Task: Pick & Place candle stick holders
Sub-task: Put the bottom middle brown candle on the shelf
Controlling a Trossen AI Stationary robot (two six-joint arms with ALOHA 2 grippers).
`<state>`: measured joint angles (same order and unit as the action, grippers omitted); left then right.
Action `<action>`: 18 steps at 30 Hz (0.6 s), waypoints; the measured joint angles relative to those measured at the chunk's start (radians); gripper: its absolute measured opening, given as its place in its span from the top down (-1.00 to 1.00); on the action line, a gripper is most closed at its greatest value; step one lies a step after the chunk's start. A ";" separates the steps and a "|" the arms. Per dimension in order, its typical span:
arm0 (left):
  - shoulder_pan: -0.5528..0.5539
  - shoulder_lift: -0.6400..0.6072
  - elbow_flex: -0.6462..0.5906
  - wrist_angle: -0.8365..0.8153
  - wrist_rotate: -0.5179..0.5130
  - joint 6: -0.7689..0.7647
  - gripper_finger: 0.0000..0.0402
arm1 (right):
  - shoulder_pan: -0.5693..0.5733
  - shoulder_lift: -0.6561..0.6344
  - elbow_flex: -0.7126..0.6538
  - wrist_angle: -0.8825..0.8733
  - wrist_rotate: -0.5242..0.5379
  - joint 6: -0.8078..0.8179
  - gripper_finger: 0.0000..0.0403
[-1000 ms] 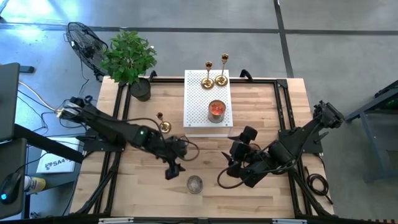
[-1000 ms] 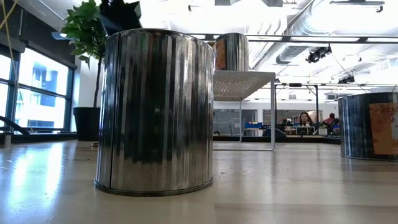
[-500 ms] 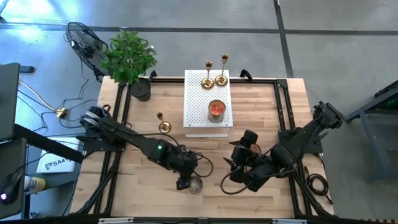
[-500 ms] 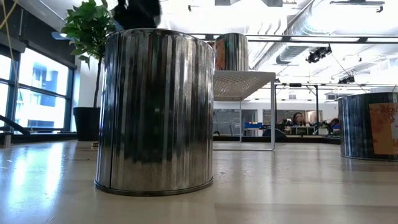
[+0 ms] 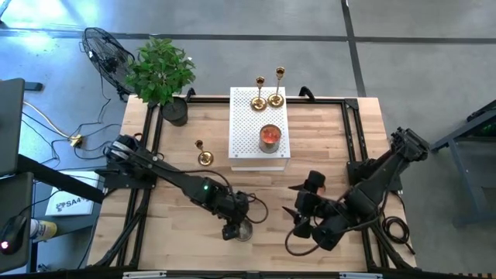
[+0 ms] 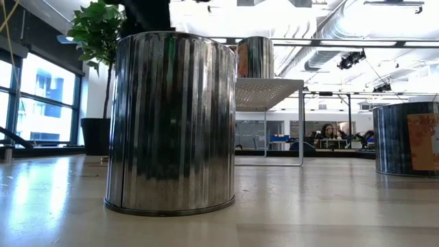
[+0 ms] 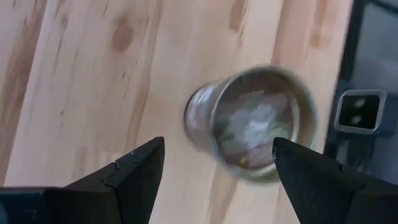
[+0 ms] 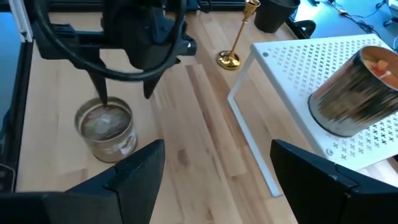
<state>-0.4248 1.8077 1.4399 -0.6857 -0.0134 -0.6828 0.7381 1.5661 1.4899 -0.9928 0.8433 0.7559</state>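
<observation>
Two gold candle stick holders point(image 5: 259, 99) point(image 5: 277, 96) stand on their round bases on the white perforated stand point(image 5: 246, 116). A third one point(image 5: 203, 155) stands on the table left of the stand and also shows in the right wrist view point(image 8: 234, 43). My left gripper point(image 5: 232, 229) is open and empty, just above a ribbed silver tin point(image 5: 243, 230), which lies ahead between its fingers in the left wrist view point(image 7: 255, 124). My right gripper point(image 5: 297, 221) is open and empty to the right of the tin.
A tin candle with an orange top point(image 5: 269, 137) sits on the stand's near end. A potted plant point(image 5: 160, 74) stands at the far left corner. In the low view the silver tin point(image 6: 171, 120) fills the foreground, and another tin point(image 6: 408, 137) shows at the right edge.
My left gripper has gone toward the table's near edge and to the right, ending over the silver tin. My right gripper has drawn back a little toward the near right. The tin and the candle stick holders have stayed where they were.
</observation>
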 joint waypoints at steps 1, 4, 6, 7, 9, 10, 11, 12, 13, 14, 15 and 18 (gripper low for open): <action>0.000 0.005 0.002 0.015 -0.004 -0.003 -0.46 | 0.005 0.000 0.000 0.000 0.002 0.004 -0.42; -0.001 0.008 0.001 0.006 -0.023 -0.003 -0.46 | 0.018 0.000 0.000 0.006 0.006 0.004 -0.42; -0.001 0.008 0.002 0.009 -0.028 -0.003 -0.46 | 0.027 0.000 0.000 0.014 0.014 0.004 -0.42; -0.001 0.009 0.002 0.006 -0.029 -0.003 -0.46 | 0.031 0.000 0.000 0.017 0.019 0.004 -0.42; -0.001 0.011 0.002 0.002 -0.045 -0.003 -0.46 | 0.036 0.000 0.000 0.020 0.021 0.004 -0.42; -0.001 0.011 0.001 0.002 -0.055 -0.003 -0.46 | 0.037 0.000 0.000 0.020 0.021 0.004 -0.42; -0.001 0.011 0.001 0.002 -0.069 -0.003 -0.46 | 0.037 0.000 0.000 0.020 0.021 0.004 -0.42; -0.001 0.011 0.001 0.002 -0.078 -0.003 -0.46 | 0.037 0.000 0.000 0.020 0.021 0.004 -0.42; -0.001 0.011 0.002 -0.001 -0.083 -0.004 -0.46 | 0.037 0.000 0.000 0.021 0.021 0.004 -0.42; -0.001 0.011 0.001 -0.007 -0.085 -0.003 -0.46 | 0.037 0.000 0.000 0.021 0.021 0.004 -0.42; -0.001 0.011 0.001 -0.009 -0.086 -0.004 -0.46 | 0.037 0.000 0.000 0.021 0.021 0.004 -0.42; -0.001 0.012 0.001 -0.006 -0.086 -0.004 -0.46 | 0.037 0.000 0.000 0.021 0.021 0.004 -0.42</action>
<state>-0.4259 1.8195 1.4410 -0.6916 -0.0998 -0.6865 0.7750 1.5661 1.4899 -0.9722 0.8642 0.7597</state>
